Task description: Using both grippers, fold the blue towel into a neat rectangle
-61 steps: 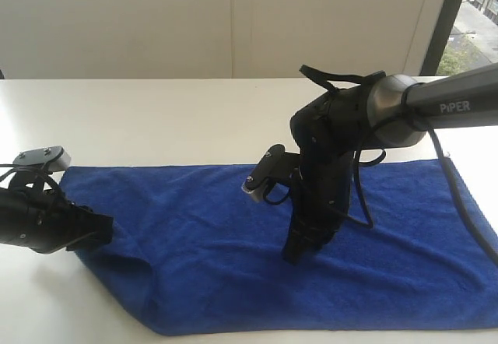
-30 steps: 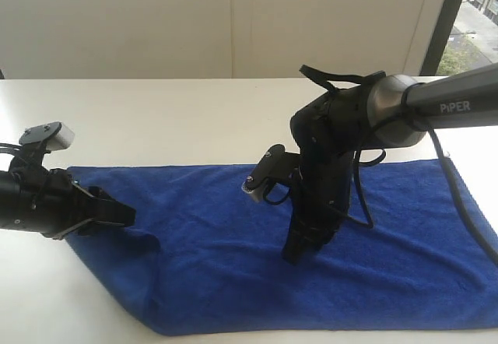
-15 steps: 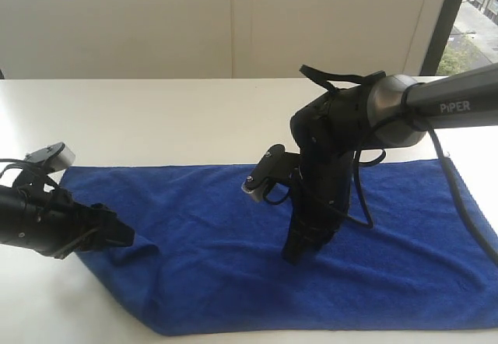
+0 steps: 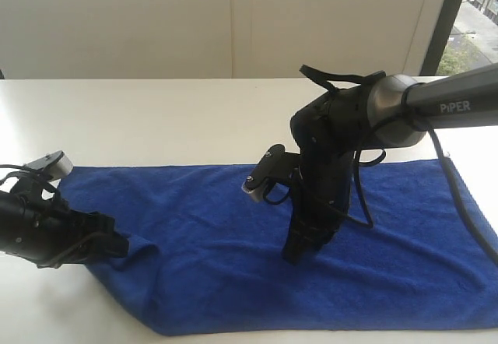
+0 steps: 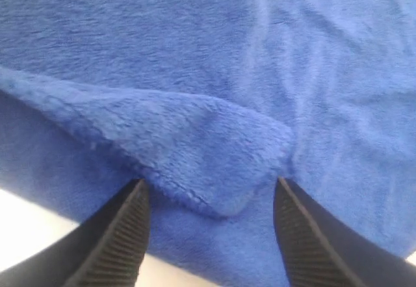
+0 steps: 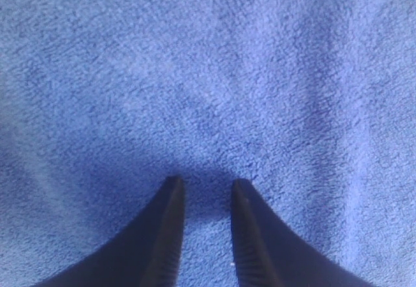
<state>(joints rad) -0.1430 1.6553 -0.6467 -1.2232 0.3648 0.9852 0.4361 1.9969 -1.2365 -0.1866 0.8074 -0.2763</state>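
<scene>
The blue towel point(image 4: 405, 235) lies spread out lengthwise, with the white table point(image 4: 156, 118) under it. At the towel's left end the left gripper point(image 4: 117, 244) sits low, its jaws spread wide on either side of a towel corner that is turned over onto the cloth. Near the towel's middle the right gripper point(image 4: 292, 255) points down at the cloth, its fingers point(image 6: 170, 235) a narrow gap apart, tips at the pile, with no fold caught between them
</scene>
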